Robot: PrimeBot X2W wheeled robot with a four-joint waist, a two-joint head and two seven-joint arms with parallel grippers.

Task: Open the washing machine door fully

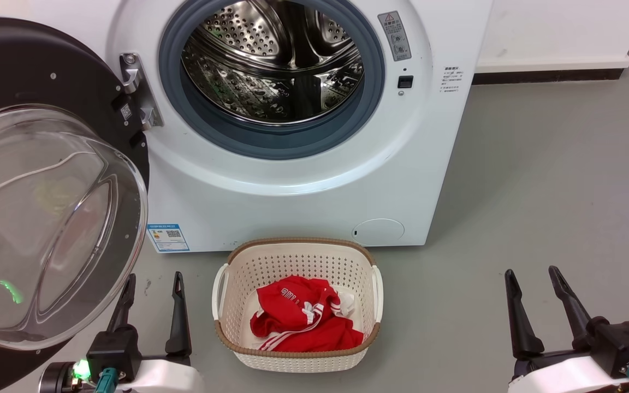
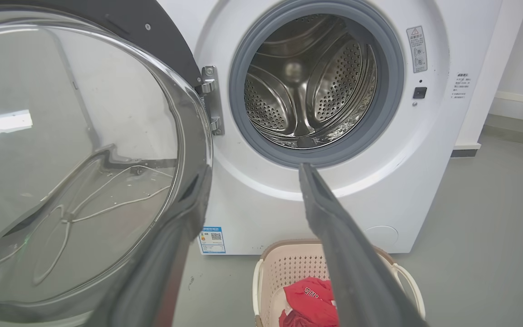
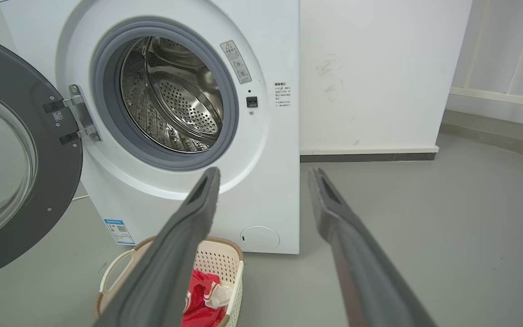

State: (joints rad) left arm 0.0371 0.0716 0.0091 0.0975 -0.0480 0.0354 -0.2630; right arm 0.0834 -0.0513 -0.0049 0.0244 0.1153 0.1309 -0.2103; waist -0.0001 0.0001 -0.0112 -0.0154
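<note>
The big round glossy black washing machine door with the bulging clear glass bowl (image 1: 47, 218) is hanging swung out to the left of the white boxy front-loading washing machine (image 1: 303, 202). It's hanging off the metal hinge (image 1: 140, 90) at the left edge of the machine's opening. That's leaving the grey-blue rubber ring (image 1: 271, 139) and the perforated steel drum (image 1: 276, 60) fully exposed.

The left gripper (image 1: 153, 275) is sitting in front of the machine's lower left corner with its two dark fingers spread wide and gripping nothing. Its outer finger is lying just beside the door's lower rim, and I can't tell if it's actually touching.

The right gripper (image 1: 530, 270) is hovering out past the machine's right side, well apart from it, also spread wide and empty.

The cream perforated plastic laundry basket with a brown rim (image 1: 298, 243) is sitting right in front of the machine's base, between the two grippers, and is holding a crumpled red garment with white stripes (image 1: 303, 322).

Right of the machine, the bare grey floor (image 1: 538, 191) is running out to the white wall (image 3: 379, 68).
</note>
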